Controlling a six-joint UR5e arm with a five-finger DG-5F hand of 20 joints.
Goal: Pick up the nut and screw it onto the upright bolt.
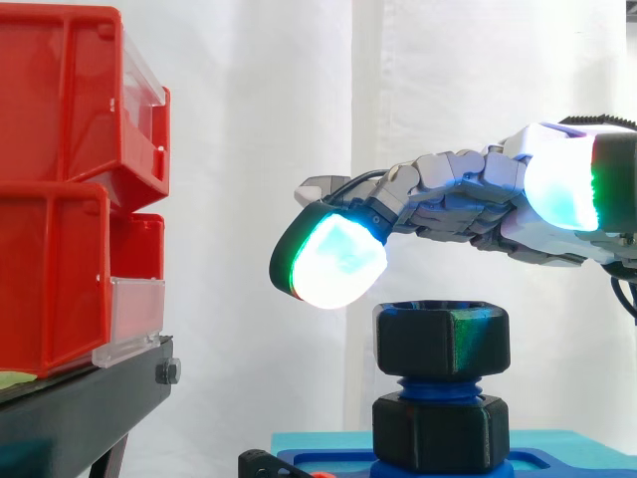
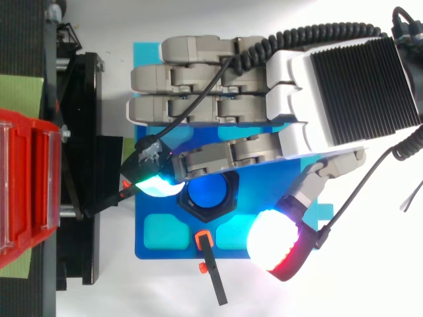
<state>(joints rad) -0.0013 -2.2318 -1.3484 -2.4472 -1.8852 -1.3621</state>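
- White curtain (image 1: 299, 100) backs the work; red bins (image 1: 60, 199) on a black stand (image 1: 70, 408) sit to the left, well apart from the blue plate (image 2: 155, 247).
- The nut (image 1: 441, 341) is black and six-sided. It sits on top of the upright blue bolt (image 1: 438, 383), whose thread shows between it and a second black hex block (image 1: 438, 430) on the plate.
- From above, the bolt's blue end (image 2: 206, 193) shows through the nut's hole, so the nut looks started on the thread and far from wound down.
- The nut's flat faces lie level and its hole points straight up, in line with the bolt's long axis, which stands vertical. I see no tilt.
- The hand (image 2: 317, 112) reaches in above the nut with its fingers stretched out nearly straight. It holds nothing.
- One glowing fingertip (image 1: 338, 261) hangs just beside the nut's upper left edge; I cannot tell whether it touches. The thumb pad (image 2: 274, 241) is off to the other side.
- To do this step well, I judge the hand should lower and close thumb and finger pads on opposite flats of the nut.
- It should then turn about the vertical axis with light downward pressure, keeping the nut level so the thread does not cross.
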